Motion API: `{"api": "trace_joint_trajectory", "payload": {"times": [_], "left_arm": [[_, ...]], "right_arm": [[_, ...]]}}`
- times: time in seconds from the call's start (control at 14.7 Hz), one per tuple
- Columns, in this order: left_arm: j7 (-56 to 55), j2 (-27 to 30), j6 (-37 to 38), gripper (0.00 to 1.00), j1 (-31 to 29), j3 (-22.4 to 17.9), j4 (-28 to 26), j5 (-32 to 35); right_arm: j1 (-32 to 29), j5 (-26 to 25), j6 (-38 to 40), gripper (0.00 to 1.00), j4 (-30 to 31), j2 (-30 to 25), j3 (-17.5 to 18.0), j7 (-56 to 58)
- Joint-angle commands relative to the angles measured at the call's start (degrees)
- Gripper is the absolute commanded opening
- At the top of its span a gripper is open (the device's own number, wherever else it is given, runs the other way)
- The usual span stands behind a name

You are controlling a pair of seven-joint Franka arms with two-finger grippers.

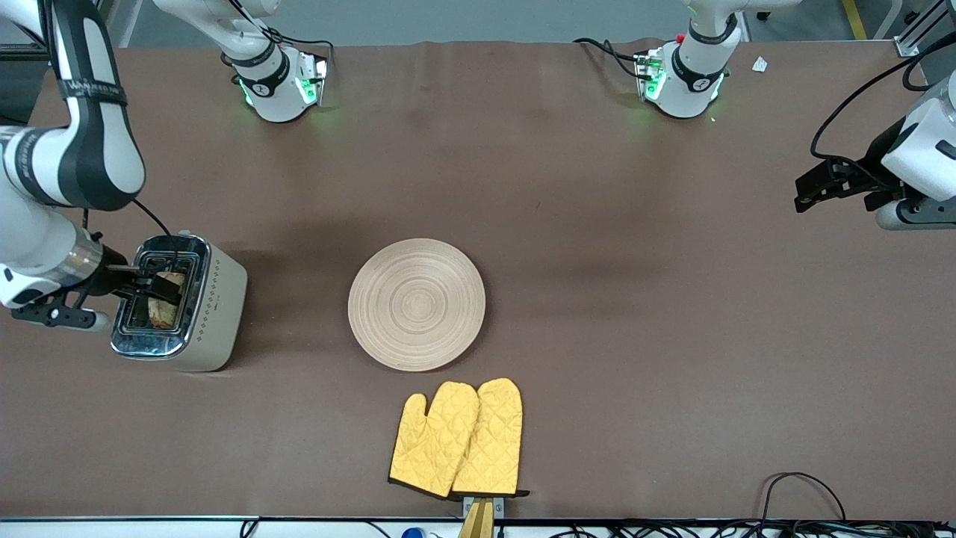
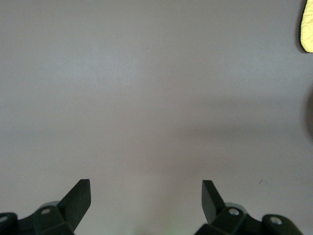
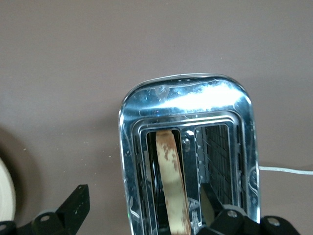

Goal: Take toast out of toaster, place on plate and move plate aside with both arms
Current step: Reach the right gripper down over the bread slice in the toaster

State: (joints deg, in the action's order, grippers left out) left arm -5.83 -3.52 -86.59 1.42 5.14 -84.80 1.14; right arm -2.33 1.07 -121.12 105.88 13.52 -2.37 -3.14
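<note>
The toast (image 1: 166, 300) stands on edge in a slot of the chrome-topped toaster (image 1: 216, 299) toward the right arm's end of the table. My right gripper (image 1: 159, 287) hovers open just over the toaster's top. In the right wrist view the toast (image 3: 171, 176) lies between the spread fingers of the right gripper (image 3: 146, 198), untouched. The round pale wooden plate (image 1: 417, 304) lies bare at the table's middle. My left gripper (image 1: 810, 187) waits open over bare table toward the left arm's end, and the left wrist view shows nothing inside the left gripper (image 2: 146, 185).
A pair of yellow quilted oven mitts (image 1: 459, 441) lies nearer to the front camera than the plate; one mitt's edge (image 2: 308, 24) shows in the left wrist view. The toaster's second slot (image 3: 215, 152) holds nothing. Cables run along the table's near edge.
</note>
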Motion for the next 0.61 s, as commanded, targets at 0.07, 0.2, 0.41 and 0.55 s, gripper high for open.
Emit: {"api": "trace_joint_trajectory", "payload": {"times": [0.07,0.2,0.41,0.55], "left_arm": [[0.6,-0.5,0.4,1.00,-0.1,0.0,1.4,0.4],[0.6,-0.4,0.4,1.00,-0.1,0.0,1.4,0.4],[0.6,-0.4,0.4,1.00,-0.1,0.0,1.4,0.4],[0.6,-0.4,0.4,1.00,-0.1,0.0,1.4,0.6]], "right_arm": [[-0.5,0.1,-1.0,1.00,0.5,1.5,0.2,-0.6],[-1.8,-0.1,-1.0,0.81,0.2,2.1,0.2,0.1],[-2.2,0.0,-0.3,0.08,0.0,2.0,0.2,0.2],[-2.7,0.0,-0.3,0.03,0.0,2.0,0.3,0.3]]}}
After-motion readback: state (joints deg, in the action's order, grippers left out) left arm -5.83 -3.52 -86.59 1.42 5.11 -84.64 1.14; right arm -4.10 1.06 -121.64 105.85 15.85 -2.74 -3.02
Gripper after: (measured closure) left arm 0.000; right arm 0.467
